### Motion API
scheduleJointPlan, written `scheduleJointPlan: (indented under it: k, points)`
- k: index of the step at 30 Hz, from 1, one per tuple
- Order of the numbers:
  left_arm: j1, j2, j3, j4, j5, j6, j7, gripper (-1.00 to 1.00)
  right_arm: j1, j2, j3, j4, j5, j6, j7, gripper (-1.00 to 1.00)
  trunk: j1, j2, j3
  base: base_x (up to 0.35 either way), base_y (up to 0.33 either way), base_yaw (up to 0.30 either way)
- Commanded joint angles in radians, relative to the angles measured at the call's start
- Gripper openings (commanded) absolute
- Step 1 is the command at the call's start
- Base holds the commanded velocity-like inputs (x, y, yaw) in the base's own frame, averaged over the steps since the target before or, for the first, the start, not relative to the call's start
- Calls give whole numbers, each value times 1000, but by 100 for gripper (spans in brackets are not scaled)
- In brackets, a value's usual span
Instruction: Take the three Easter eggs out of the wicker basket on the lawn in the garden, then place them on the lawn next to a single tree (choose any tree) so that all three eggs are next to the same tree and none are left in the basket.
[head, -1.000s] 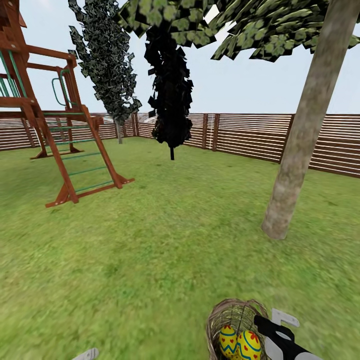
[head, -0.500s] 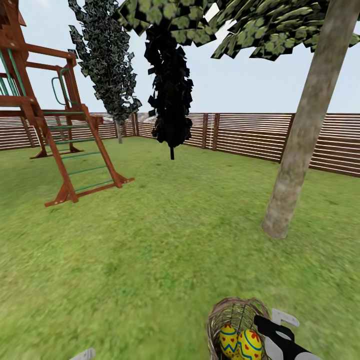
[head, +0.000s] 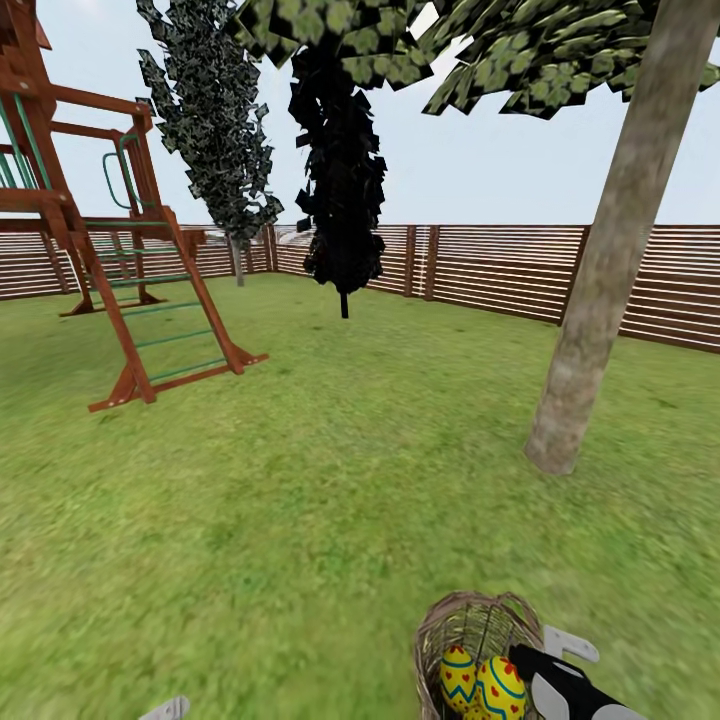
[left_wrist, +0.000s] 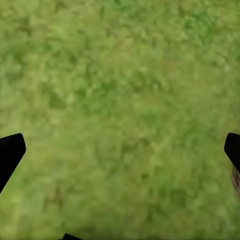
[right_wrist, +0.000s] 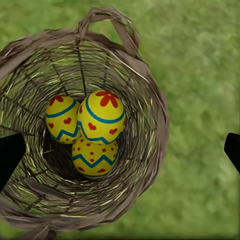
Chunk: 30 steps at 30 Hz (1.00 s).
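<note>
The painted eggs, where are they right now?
All three Easter eggs lie huddled at the bottom of the wicker basket on the lawn, just below the right gripper; the head view shows the basket near the tall tree.

head view's bottom edge cuts the wicker basket, hiding one of three easter eggs
</note>
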Motion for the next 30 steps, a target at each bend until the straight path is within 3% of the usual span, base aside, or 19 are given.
scheduleJointPlan:
  k: [1, 30]
  points:
    - [0, 0, 1, -2, 10, 6, 0, 100, -1, 0, 2, 0, -7, -2, -1, 100, 4, -8, -4, 0, 0, 0]
    - [0, 0, 1, -2, 10, 4, 2, 100, -1, 0, 1, -1, -7, -4, -1, 100, 115, -211, -95, 0, 0, 0]
